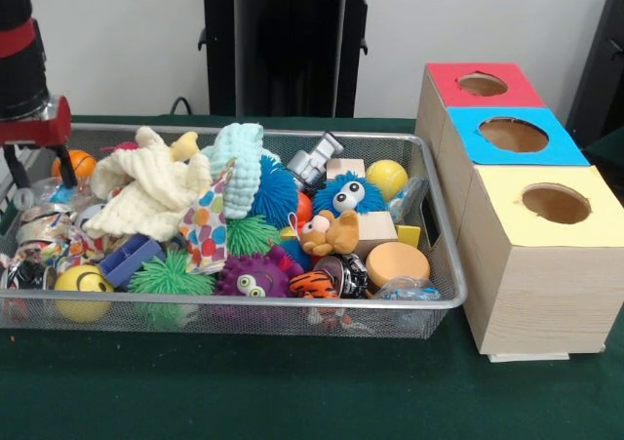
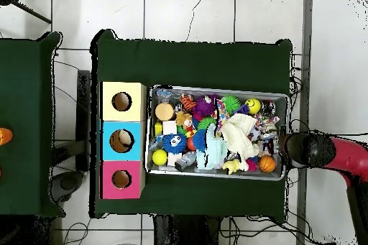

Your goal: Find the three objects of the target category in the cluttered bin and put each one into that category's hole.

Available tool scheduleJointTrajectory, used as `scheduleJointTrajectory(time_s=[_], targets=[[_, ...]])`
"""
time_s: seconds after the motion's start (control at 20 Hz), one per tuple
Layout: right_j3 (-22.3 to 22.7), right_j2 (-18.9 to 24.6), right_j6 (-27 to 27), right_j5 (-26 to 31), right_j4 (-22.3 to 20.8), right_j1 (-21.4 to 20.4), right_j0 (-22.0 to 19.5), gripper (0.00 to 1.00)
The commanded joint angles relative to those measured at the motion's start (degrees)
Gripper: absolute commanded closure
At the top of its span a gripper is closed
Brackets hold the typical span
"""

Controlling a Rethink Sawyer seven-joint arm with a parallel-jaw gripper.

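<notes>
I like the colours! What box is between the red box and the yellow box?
The blue box stands between the red box and the yellow box, touching both. Both views show it.

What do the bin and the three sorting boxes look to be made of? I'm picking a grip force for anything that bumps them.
The bin looks like fine silver wire mesh with a solid metal rim: its contents show through the sides. The three boxes look like pale unfinished wood, with grain lines on their sides. Their red, blue and yellow tops look matte, perhaps paper or paint.
</notes>
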Motion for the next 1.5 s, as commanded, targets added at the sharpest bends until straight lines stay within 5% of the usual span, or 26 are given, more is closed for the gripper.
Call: scheduleJointTrajectory(time_s=[0.05,1.5], targets=[[-3.6,-1.7,-9.3,-4.9,-4.8,7.0,-0.1,0.0],[-3.7,-1.8,-9.7,-4.6,-5.4,6.1,0.8,0.0]])
